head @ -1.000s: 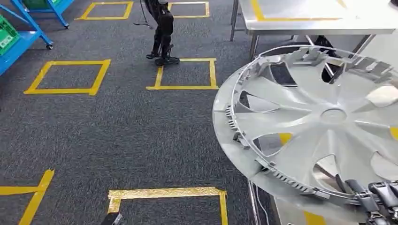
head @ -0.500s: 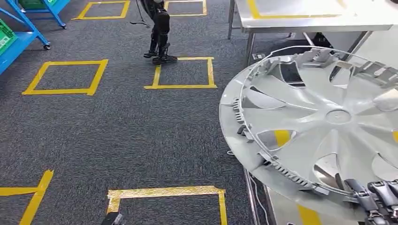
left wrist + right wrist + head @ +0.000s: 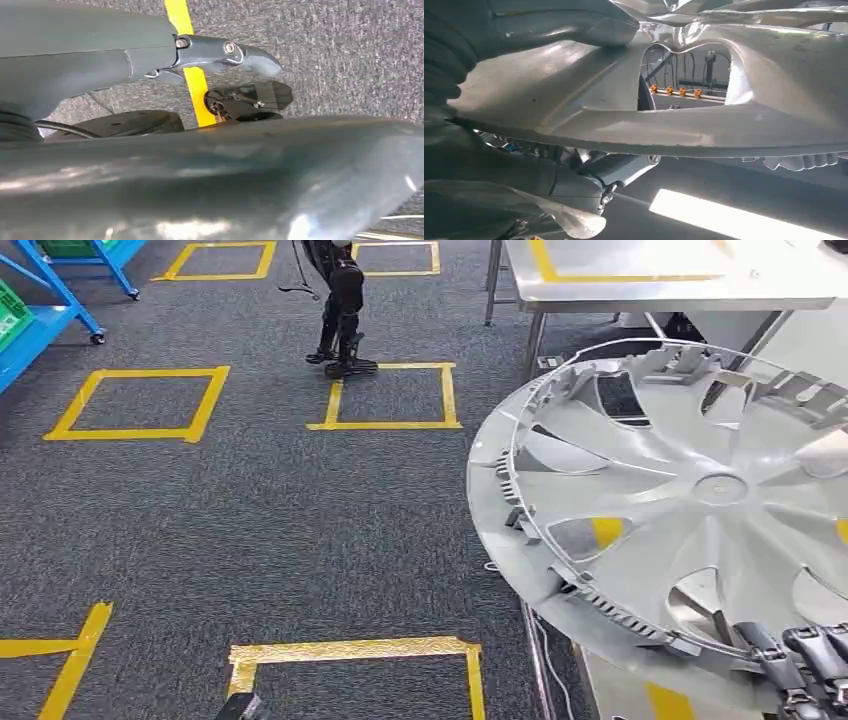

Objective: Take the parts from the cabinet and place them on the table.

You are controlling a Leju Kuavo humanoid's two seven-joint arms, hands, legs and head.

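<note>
A large silver wheel cover [image 3: 700,500] fills the right side of the head view, tilted with its ribbed inner side up. My right hand [image 3: 800,665] grips its near rim at the bottom right corner. In the right wrist view the thumb [image 3: 574,25] lies over the cover's rim [image 3: 724,125] and the darker fingers curl under it. The cover hangs over the edge of a steel table [image 3: 620,690] marked with yellow tape. My left hand [image 3: 150,55] hangs over the grey carpet by a yellow tape line, holding nothing, with a finger stretched out.
A second steel table [image 3: 680,280] with yellow tape stands at the back right. Blue carts [image 3: 60,300] stand at the far left. The dark legs of another robot [image 3: 340,300] stand at the back centre. Yellow tape squares [image 3: 140,405] mark the carpet.
The whole view has shifted slightly. The wheel cover has moved a little to the right in the picture, still in my right hand. Almost nothing changed in the last half second.
</note>
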